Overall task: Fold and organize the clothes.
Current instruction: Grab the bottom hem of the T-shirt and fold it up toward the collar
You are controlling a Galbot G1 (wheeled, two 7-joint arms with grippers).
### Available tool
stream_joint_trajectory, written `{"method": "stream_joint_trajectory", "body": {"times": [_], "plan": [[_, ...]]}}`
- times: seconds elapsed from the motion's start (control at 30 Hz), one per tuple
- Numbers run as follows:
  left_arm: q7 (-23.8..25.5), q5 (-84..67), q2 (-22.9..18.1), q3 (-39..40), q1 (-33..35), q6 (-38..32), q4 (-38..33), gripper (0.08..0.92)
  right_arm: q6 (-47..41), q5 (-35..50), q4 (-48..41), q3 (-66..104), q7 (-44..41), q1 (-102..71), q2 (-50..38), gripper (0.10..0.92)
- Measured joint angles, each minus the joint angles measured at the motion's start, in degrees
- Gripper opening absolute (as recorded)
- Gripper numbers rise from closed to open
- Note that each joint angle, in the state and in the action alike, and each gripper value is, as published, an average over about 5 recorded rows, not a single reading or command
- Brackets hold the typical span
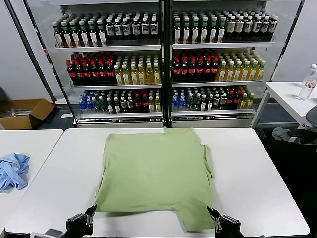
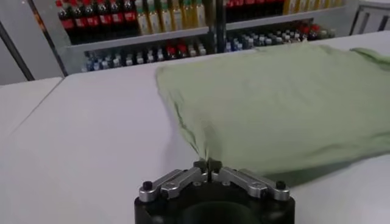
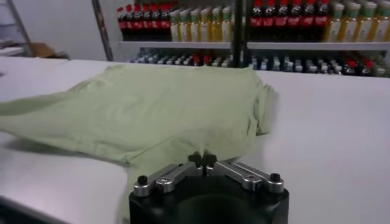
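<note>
The clothes, a light green shirt (image 1: 156, 171), lie spread out unfolded, with the near side lifted, in the middle of the white table (image 1: 257, 168). No print or buttons show. My left gripper (image 1: 91, 212) is at the shirt's near left corner. In the left wrist view that gripper (image 2: 207, 165) is shut, with a peak of the green cloth (image 2: 286, 103) pinched between its tips. At the near right corner my right gripper (image 1: 214, 215) is also shut. The right wrist view shows it (image 3: 202, 161) pinching the shoulder of the shirt (image 3: 158, 103), by the near sleeve.
A crumpled light blue garment (image 1: 12, 168) lies on the separate table to the left. Behind the table stand glass shelves of drink bottles (image 1: 163, 59). A cardboard box (image 1: 25, 111) sits on the floor at the back left. A bottle (image 1: 308, 83) stands on a side table at the right.
</note>
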Motion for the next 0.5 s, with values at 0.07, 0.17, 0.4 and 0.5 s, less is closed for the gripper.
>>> {"method": "stream_joint_trajectory", "body": {"times": [0.07,0.17,0.4,0.5], "plan": [[0.09,-0.29,0.5,-1.2,0.74,0.15,-0.84,0.083,-0.27,0.34,0.17,-0.03,0.27,0.96,0.09,0.106],[0.24,-1.05,1.17,-2.3,-0.15,0.41,-1.01,0.083,-1.04,1.2,-0.33,-0.43,1.1,4.14,0.28,0.106],[1.13,-2.51,1.26,-1.65,-8.18,-0.32,3.04,0.083,-3.66,2.94,-4.36,-3.16,3.16,14.93,0.86,0.106],[1.3,-3.1,1.11,-0.45,-12.09,-0.81,5.88,0.083,-4.44,3.19,-6.67,-4.84,3.66,19.63,1.26,0.106]]}}
